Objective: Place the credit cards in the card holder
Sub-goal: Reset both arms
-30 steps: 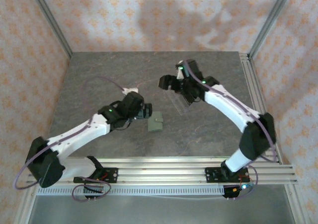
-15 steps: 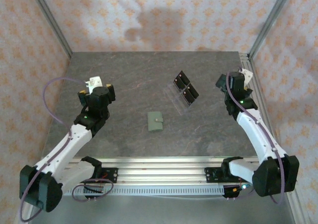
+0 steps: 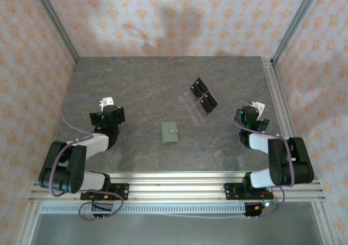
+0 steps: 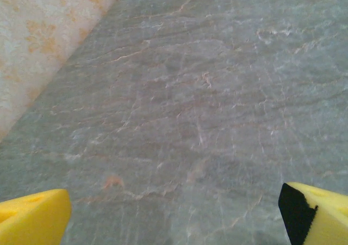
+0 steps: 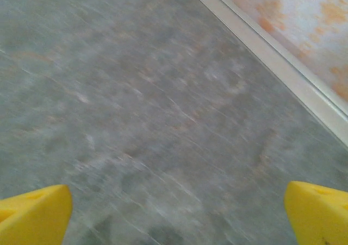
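The card holder (image 3: 170,133) lies shut, tab snapped, flat in the middle of the table (image 3: 136,82); whether the credit cards are inside I cannot tell. Beyond it to the right is a clear stand (image 3: 191,110) with black panels (image 3: 207,100). The left gripper (image 4: 174,215) and right gripper (image 5: 174,215) hang wide and empty, well apart from it, near the table's sides. Likely trouble: the thin card holder skids when its tab is nudged

Walls: pale wallpaper (image 3: 163,17) with an orange floral print, on three sides.
Tabletop: grey stone-look slab (image 3: 136,82), faintly veined.
Frame: aluminium posts (image 3: 54,22); rails (image 3: 179,181) along the near edge.
Light: soft; blurry shadow (image 3: 179,25) on the back wall, shape hard to make out.
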